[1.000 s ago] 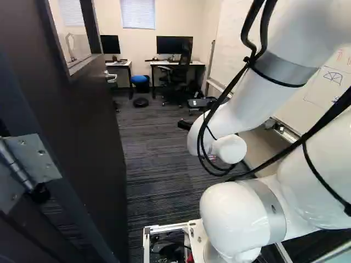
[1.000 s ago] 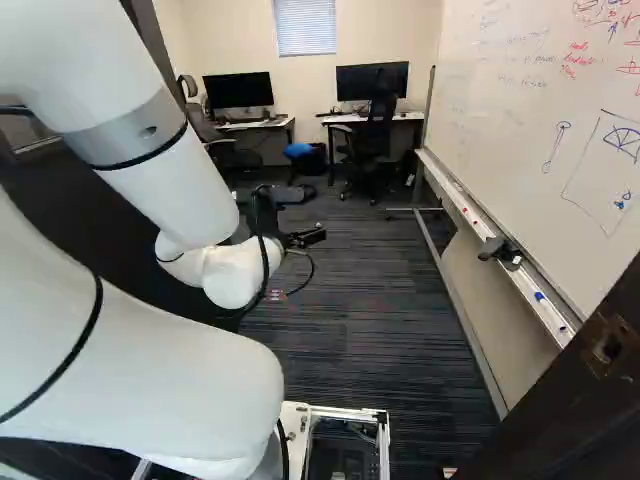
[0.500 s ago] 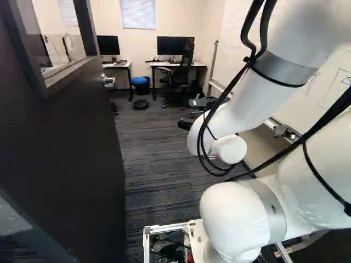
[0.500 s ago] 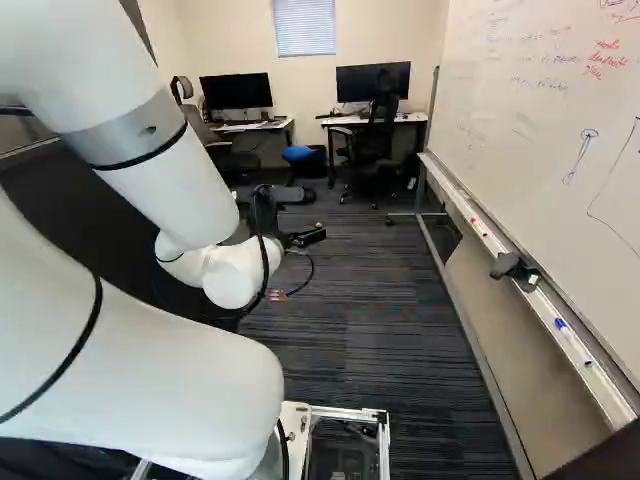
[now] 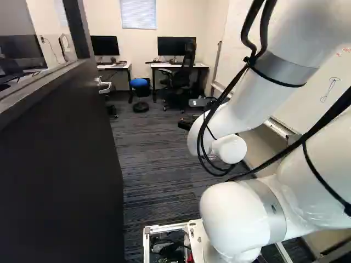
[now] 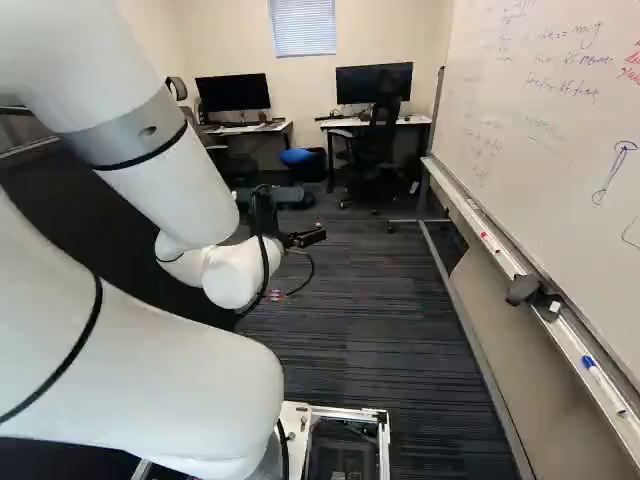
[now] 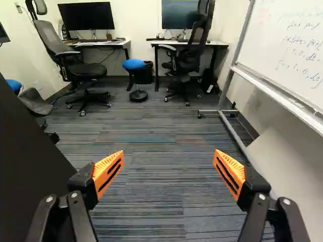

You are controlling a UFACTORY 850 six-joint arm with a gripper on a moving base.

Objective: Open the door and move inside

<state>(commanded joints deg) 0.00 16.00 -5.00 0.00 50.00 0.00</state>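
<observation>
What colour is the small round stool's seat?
The round seat is blue, clearest in the wrist view.

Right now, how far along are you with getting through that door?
The door already stands open, left of the arm. The gripper is open and holds nothing. Moving inside looks partly done: floor stretches ahead toward the desks. Probably left is driving farther in; I can't see whether the whole base has cleared the doorway.

We see an office | 11 and 12 o'clock: desks with monitors, wheeled chairs near them | 12 o'clock: window blind, striped carpet | 2 o'clock: whiteboard with handwriting
</observation>
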